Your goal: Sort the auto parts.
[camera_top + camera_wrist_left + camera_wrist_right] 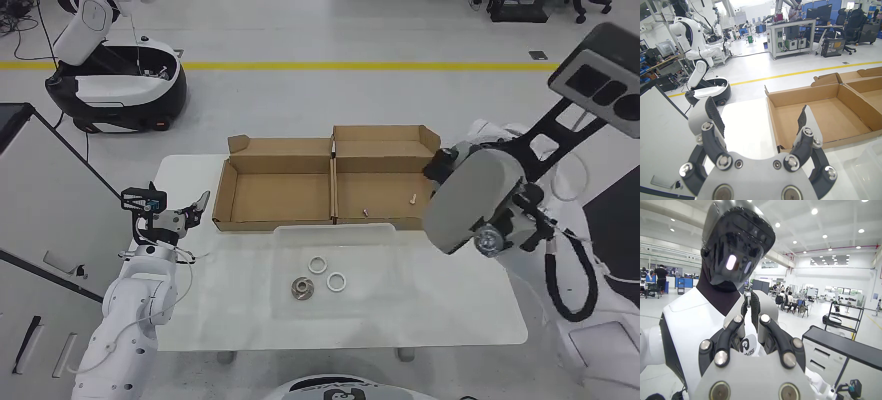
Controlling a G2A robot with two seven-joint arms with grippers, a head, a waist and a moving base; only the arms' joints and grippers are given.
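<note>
**Right fingers clamped on a small part, left fingers apart over the bench**

My right fingers [749,303] are pressed together on a small threaded metal part [748,299]. It sits upright between the ribbed pads, near their tips, with its silvery end showing just above them. This arm is lifted well above the bench [450,300], on the side of the right cardboard box [385,140], and the fingers are turned back toward my own head.

My left fingers [192,207] are spread wide with nothing between them. They hang over the bench edge just beside the left cardboard box [222,195], not touching it, and point level toward the far side of the bench.

The two boxes stand side by side at the far side of the bench, with a shared wall between them and their flaps folded back. On the floor of the right one lie a small pale pin-like piece [366,211] and, a little apart from it, a small white piece [414,198].

In front of the boxes sits a clear plastic tray [290,235]. Inside it lie two white rings [317,265] close together, and a grey toothed metal disc [302,289] just beside them on the side toward my left arm. All three lie flat, and I cannot tell whether the disc touches the nearer ring.
</note>
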